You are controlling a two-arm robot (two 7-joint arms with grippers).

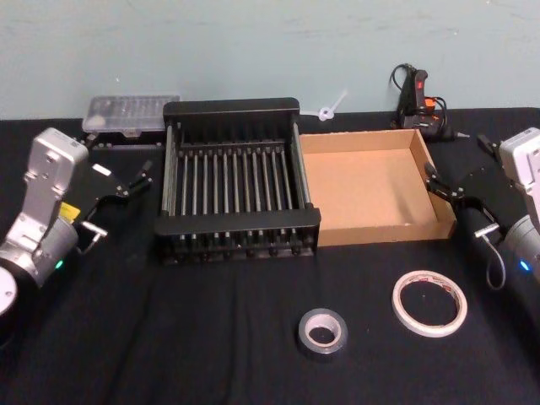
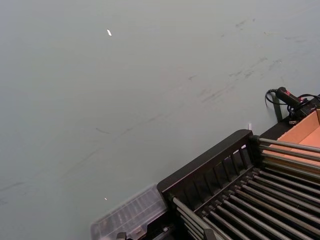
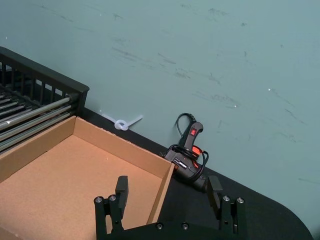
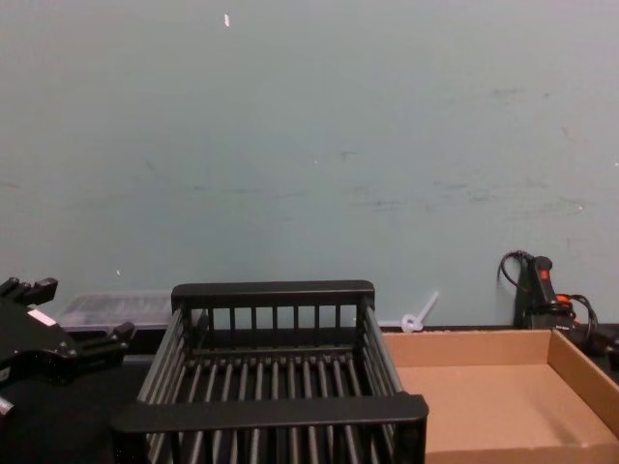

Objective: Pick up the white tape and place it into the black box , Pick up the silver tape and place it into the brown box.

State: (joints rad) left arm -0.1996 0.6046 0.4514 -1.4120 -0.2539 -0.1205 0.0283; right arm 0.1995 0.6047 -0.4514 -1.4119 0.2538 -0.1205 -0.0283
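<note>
Both tapes lie flat at the near edge of the black table [image 1: 211, 337], holes up. The thin white ring of tape with its red-printed core [image 1: 429, 303] sits near-right, and the smaller, thicker silver-grey duct tape roll [image 1: 322, 332] is just left of it, closer to centre. Beyond them stand the two targets side by side: the black slatted plastic crate [image 1: 238, 108] at centre-left, the shallow tan cardboard box [image 1: 441, 187] touching its right side.

Here is what the opening move turns on: the white ring lies nearer than, and slightly left of, the right gripper [image 1: 447, 189], which hovers over the cardboard box's right wall. That arm looks the closer one for the white ring, and it would need to draw back toward the near edge and drop. Its fingers [image 3: 121, 189] stand well apart with nothing between them.

The left gripper [image 1: 128, 181] hangs left of the crate, raised, angled toward it, jaws parted and empty. Neither tape is lifted yet.
</note>
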